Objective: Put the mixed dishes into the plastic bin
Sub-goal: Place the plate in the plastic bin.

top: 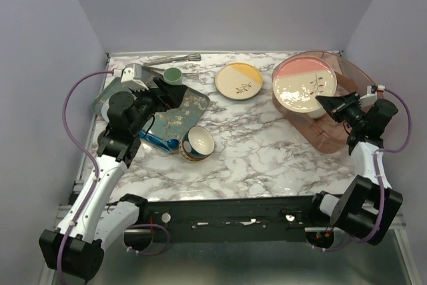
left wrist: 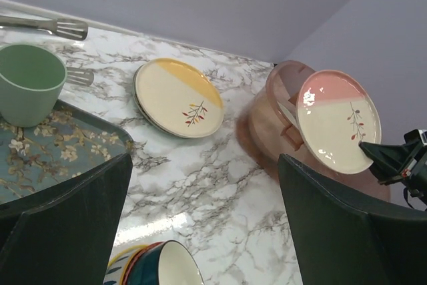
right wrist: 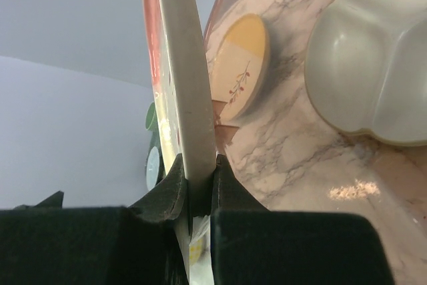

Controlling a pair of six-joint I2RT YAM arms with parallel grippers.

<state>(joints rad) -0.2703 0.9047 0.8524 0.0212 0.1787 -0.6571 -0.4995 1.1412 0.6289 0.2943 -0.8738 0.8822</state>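
My right gripper (top: 328,103) (right wrist: 198,185) is shut on the rim of the pink-and-cream plate (top: 303,85) (left wrist: 337,121) (right wrist: 180,65) and holds it tilted over the plastic bin (top: 327,139) (left wrist: 280,85). A cream three-section plate (right wrist: 373,51) lies in the bin. The yellow-and-cream plate (top: 238,81) (left wrist: 177,97) lies on the table left of the bin. The blue-yellow bowl (top: 197,143) (left wrist: 157,268) lies on its side near the tray. My left gripper (top: 167,91) (left wrist: 203,218) is open and empty above the tray. A mint green plate is partly in view.
A dark-green floral tray (top: 180,115) (left wrist: 47,148) lies at the left with a green cup (top: 173,75) (left wrist: 27,81) on its far end. Metal tongs (top: 173,59) lie by the back wall. A blue spoon (top: 160,141) lies beside the bowl.
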